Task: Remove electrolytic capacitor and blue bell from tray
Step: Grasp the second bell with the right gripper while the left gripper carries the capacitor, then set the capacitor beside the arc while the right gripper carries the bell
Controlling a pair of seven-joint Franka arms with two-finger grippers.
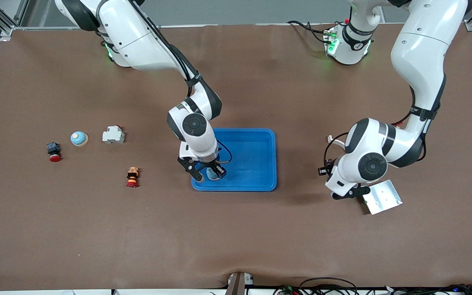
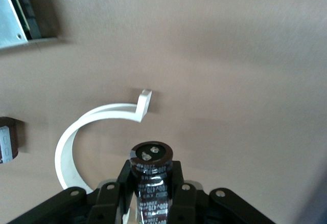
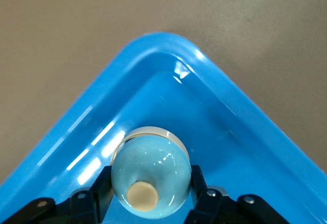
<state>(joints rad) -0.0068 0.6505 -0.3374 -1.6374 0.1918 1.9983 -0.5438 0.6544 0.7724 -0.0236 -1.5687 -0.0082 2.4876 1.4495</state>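
Note:
A light blue bell (image 3: 150, 175) with a cream knob sits between the fingers of my right gripper (image 3: 150, 184), which is shut on it. That right gripper (image 1: 209, 173) is in the corner of the blue tray (image 1: 275, 164) nearest the front camera, toward the right arm's end. In the front view the bell (image 1: 212, 174) barely shows under the hand. A dark brown capacitor (image 2: 152, 173) stands clamped in my left gripper (image 2: 152, 179). That left gripper (image 1: 346, 192) hangs over bare table beside a metal plate; the hand hides the capacitor in the front view.
A second light blue bell (image 1: 79, 138), a grey breaker (image 1: 113, 135) and two red push buttons (image 1: 54, 152) (image 1: 132, 177) lie toward the right arm's end. A metal plate (image 1: 382, 197) and a white curved clip (image 2: 76, 132) lie by the left gripper.

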